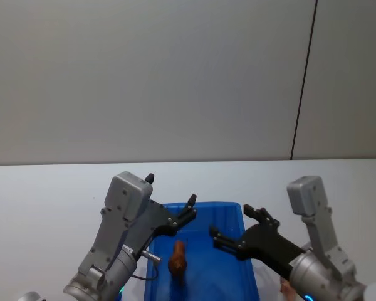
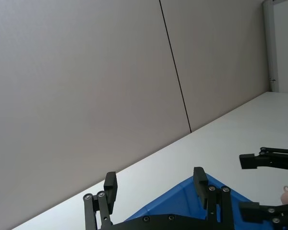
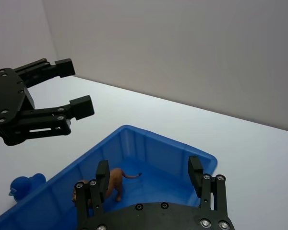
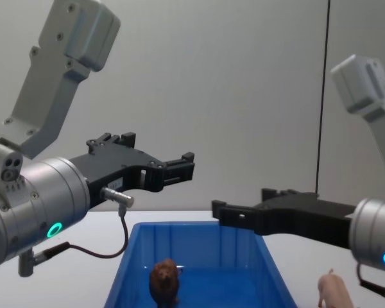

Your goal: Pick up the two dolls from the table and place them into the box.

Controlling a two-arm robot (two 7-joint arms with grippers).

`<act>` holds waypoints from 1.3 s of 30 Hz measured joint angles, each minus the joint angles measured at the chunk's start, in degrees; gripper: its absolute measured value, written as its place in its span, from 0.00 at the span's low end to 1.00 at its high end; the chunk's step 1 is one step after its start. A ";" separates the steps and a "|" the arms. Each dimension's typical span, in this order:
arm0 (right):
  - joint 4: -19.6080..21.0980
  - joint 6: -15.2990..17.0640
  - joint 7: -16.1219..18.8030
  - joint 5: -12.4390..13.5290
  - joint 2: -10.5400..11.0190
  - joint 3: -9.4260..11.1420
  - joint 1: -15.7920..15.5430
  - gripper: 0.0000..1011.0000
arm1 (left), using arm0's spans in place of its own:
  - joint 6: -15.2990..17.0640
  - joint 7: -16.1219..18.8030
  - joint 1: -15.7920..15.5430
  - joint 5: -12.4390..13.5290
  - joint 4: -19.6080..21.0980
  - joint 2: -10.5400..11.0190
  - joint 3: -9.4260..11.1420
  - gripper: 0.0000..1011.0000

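A plain grey wall (image 1: 144, 75), split by one dark vertical seam (image 1: 304, 81), closes off the room behind. Below it the white table (image 1: 50, 188) runs wide around the work, with a blue toy duck outside the box's left wall. The blue box (image 1: 207, 204) sits at the near middle of that surface, between the two arms. The left gripper (image 2: 155, 181) hovers above the box's left rim, its fingers spread wide with nothing between them. The right gripper (image 3: 149, 168) hangs over the right side of the box, equally wide and empty. The reddish-brown doll (image 1: 178, 257) stands on the box floor, clear of the walls, so half the task looks done. The pale pink doll (image 4: 333, 290) lies on the table just beside the box's right outer wall, not yet boxed, and low beside the right arm. The step in hand appears to be the second pick — most likely the right arm's job, since that doll is on its side. That would call for swinging outward past the rim, dropping to the tabletop, and closing gently on a slim body with thin legs — an easy thing to nudge away or pinch badly.
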State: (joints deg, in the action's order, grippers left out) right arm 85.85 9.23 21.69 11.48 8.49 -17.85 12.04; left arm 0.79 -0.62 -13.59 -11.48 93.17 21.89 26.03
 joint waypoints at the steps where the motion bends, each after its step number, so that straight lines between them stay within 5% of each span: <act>1: 0.42 0.15 -0.44 -0.07 0.15 0.03 -0.27 0.99 | 0.00 0.00 0.00 0.00 0.00 0.00 0.00 0.99; 23: 11.86 4.65 -15.43 -0.63 5.49 1.67 -10.20 0.99 | 0.00 0.00 0.00 0.00 0.00 0.00 0.00 0.99; 39: 13.09 6.58 -19.65 0.02 6.81 1.97 -14.30 0.99 | 0.00 0.00 0.00 0.00 0.00 0.00 0.00 0.99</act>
State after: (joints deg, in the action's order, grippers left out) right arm 98.93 15.81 2.04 11.50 15.30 -15.88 -2.26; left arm 0.79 -0.62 -13.59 -11.48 93.17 21.89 26.02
